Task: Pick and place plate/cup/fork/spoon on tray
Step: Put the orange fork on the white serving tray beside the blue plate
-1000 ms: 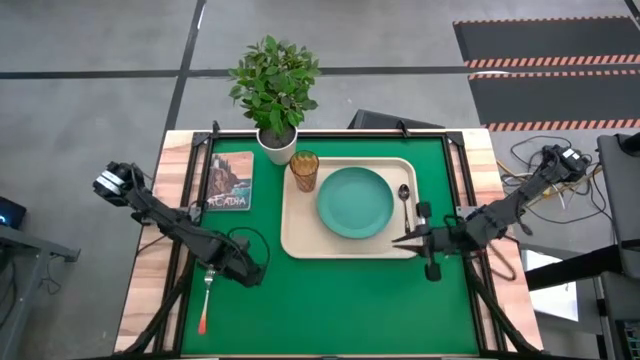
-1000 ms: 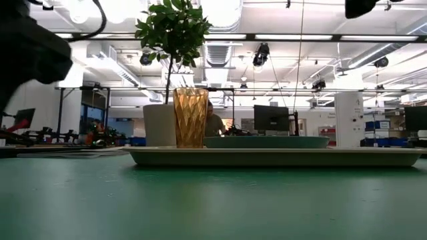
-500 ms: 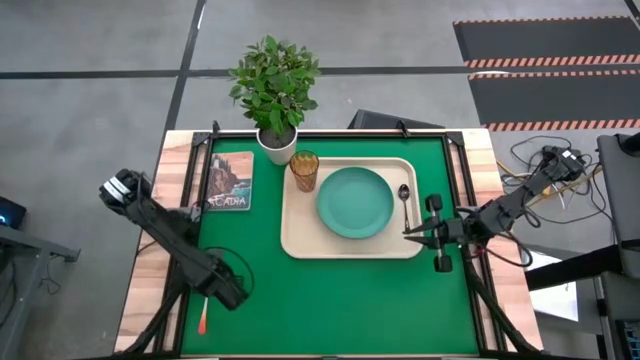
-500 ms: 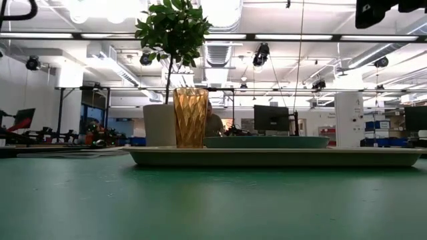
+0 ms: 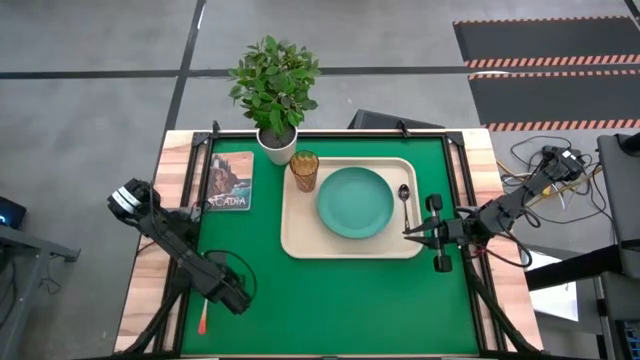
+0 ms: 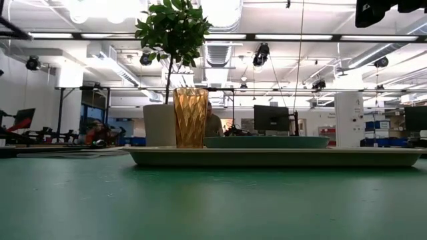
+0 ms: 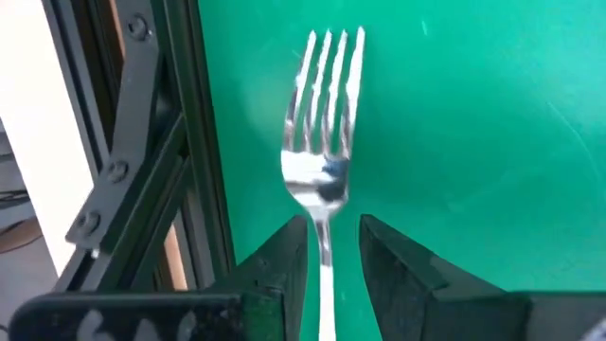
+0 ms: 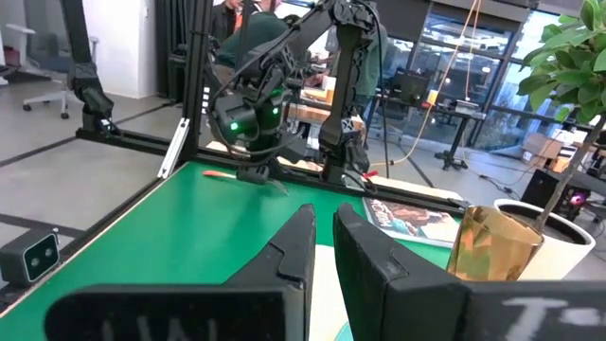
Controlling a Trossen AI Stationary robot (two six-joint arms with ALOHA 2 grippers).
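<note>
Left end effector (image 7: 322,256) is seen straddling the fork (image 7: 324,142) at the worktop's left edge, fingers parted; hidden overhead.

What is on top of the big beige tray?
On the tray sit the teal plate, the amber cup and the spoon. The tray floor under the plate is covered. The fork is not there.
</note>
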